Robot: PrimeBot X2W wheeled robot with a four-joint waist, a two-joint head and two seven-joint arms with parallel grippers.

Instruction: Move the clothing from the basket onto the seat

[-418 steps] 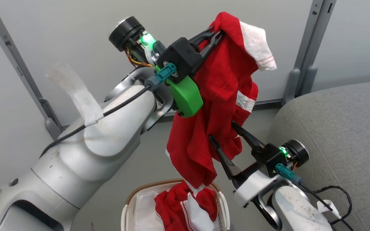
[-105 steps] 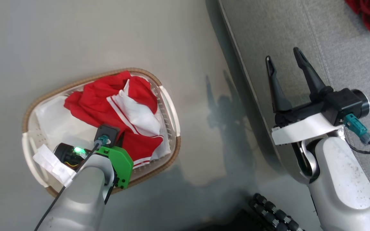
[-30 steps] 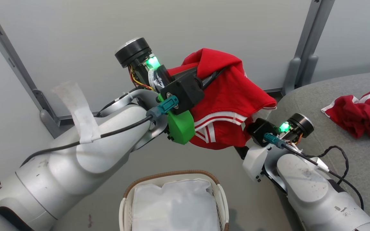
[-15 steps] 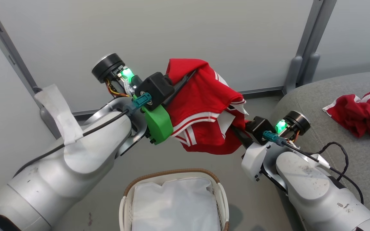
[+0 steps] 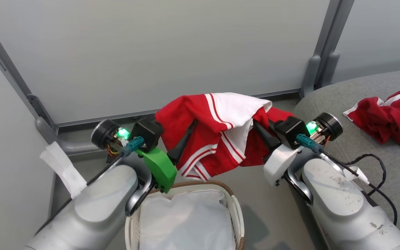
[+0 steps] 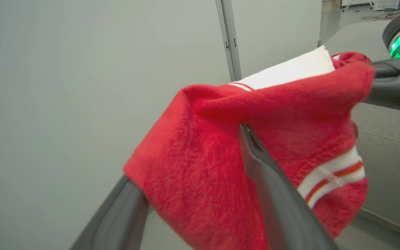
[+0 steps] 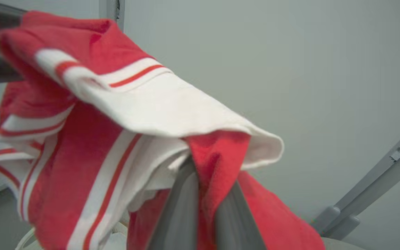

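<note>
The red garment point(image 5: 221, 128) is held up over the basket point(image 5: 233, 205), near the sofa point(image 5: 342, 100). One end is pinched in the closed right gripper point(image 7: 208, 187); the left gripper point(image 6: 186, 152) is spread open, with cloth merely draped on a finger. The garment is judged light, limp and prone to slipping, so a bunched fold is best pinched

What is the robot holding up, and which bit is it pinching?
The red striped garment. The right jaws are shut on a red fold under its white panel; the left jaws stand open, not pinching.
</note>
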